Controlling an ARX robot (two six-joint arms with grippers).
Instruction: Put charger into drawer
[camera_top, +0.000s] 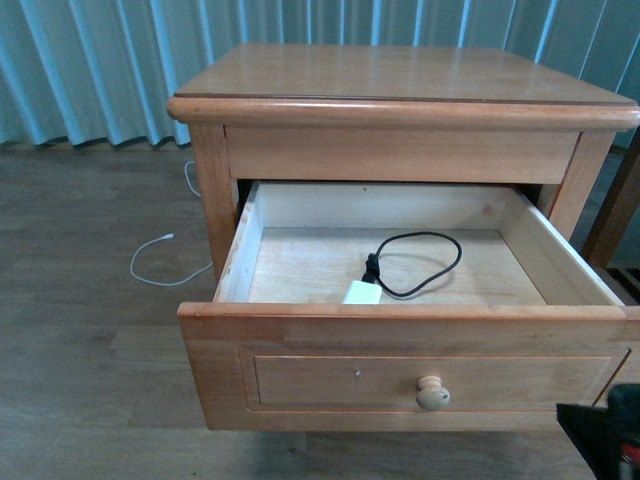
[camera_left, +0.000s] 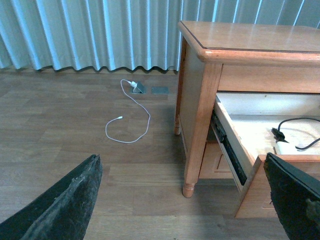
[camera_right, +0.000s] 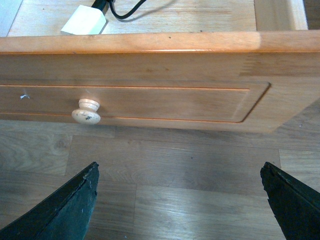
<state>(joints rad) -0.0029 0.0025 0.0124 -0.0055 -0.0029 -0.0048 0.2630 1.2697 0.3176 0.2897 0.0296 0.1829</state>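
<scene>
The drawer (camera_top: 410, 325) stands pulled open, with a recessed panel front and a round pale knob (camera_top: 433, 393). The charger (camera_top: 363, 292), a small white adapter with a black looped cable (camera_top: 425, 262), lies inside on the pale floor near the front wall. It also shows in the left wrist view (camera_left: 287, 147) and the right wrist view (camera_right: 85, 21). My left gripper (camera_left: 182, 187) is open and empty, held high in front and to the left of the nightstand. My right gripper (camera_right: 180, 192) is open and empty, below the drawer front (camera_right: 150, 80); part of it shows at the front view's corner (camera_top: 605, 435).
The wooden nightstand (camera_top: 400, 85) holds the drawer; its front leg (camera_left: 197, 145) stands well away from my left gripper. A thin white cable (camera_left: 131, 122) lies on the wood floor by the blue curtain (camera_left: 90, 32). A dark chair leg (camera_top: 615, 205) stands at the right.
</scene>
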